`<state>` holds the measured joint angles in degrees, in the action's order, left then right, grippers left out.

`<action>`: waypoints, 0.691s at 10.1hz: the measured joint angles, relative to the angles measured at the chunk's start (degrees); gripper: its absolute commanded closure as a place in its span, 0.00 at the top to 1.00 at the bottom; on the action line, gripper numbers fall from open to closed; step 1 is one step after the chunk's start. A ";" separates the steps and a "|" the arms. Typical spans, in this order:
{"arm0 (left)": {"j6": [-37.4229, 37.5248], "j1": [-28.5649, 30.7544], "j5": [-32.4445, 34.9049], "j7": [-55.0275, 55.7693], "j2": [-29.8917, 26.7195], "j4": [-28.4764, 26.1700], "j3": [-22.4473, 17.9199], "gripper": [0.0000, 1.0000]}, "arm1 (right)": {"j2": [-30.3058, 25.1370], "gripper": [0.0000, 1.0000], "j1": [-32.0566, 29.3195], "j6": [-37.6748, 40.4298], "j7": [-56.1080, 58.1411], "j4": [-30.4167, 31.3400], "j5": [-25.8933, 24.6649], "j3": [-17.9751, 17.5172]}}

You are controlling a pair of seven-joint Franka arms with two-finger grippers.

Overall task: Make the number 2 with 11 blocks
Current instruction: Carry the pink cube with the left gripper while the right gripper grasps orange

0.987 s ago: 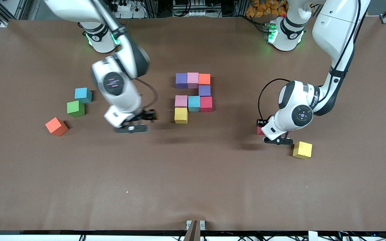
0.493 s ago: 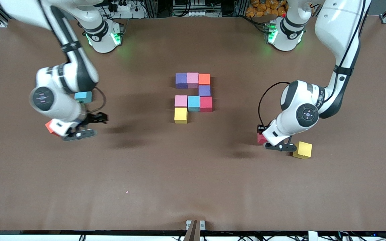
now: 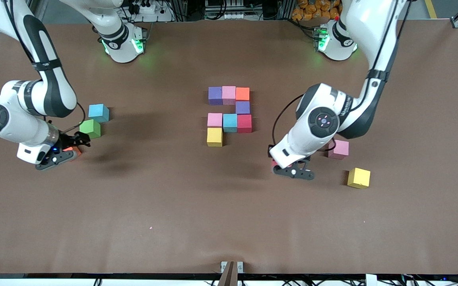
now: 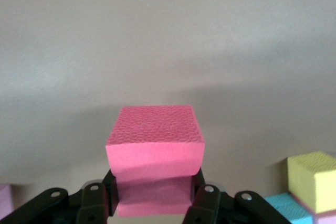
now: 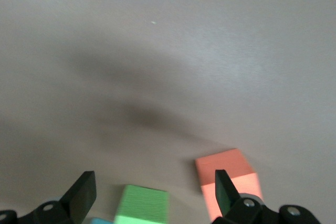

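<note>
Red foam sits pinched in your left claw (image 3: 292, 169): the bent left arm holds that red block (image 4: 155, 153) above bare tabletop (image 3: 229, 222), near the half-built number 2 (image 3: 230, 115). Your right arm folds low; its right claw (image 3: 60, 153) is spread over the orange block (image 5: 228, 182) beside the green cube (image 3: 90, 128).

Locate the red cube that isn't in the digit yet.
Front view: the red cube is shut in the left gripper, off the table, between the yellow digit cube and the loose pink cube.
</note>
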<state>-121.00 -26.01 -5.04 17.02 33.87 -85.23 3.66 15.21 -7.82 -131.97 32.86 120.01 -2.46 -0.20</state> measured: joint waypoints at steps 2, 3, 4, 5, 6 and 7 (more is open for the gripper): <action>-0.76 -3.68 -2.10 1.11 5.48 6.50 -2.95 0.33 | 0.49 1.00 -2.97 -1.86 7.59 1.19 -0.08 0.49; -2.04 -5.26 -4.49 1.34 7.61 9.17 -3.98 0.33 | 1.05 1.00 -4.54 -3.28 11.40 1.44 -0.08 0.51; -3.65 -7.15 -7.69 1.39 8.88 10.71 -5.55 0.32 | 1.91 1.00 -6.28 -5.44 14.48 1.72 -0.08 0.53; -4.56 -9.43 -11.04 1.39 9.58 11.57 -7.64 0.32 | 2.84 1.00 -7.45 -7.89 16.40 2.67 -0.08 0.55; -5.08 -11.42 -13.73 1.39 9.87 11.90 -9.31 0.32 | 3.67 1.00 -7.75 -10.59 17.39 4.29 -0.08 0.55; -5.34 -12.94 -15.67 1.40 9.94 11.96 -10.34 0.32 | 4.27 1.00 -7.72 -12.66 18.41 5.74 -0.09 0.42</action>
<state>-126.35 -38.95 -20.71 18.42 43.81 -73.27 -6.68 19.48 -15.54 -144.63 51.27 125.75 -2.56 0.22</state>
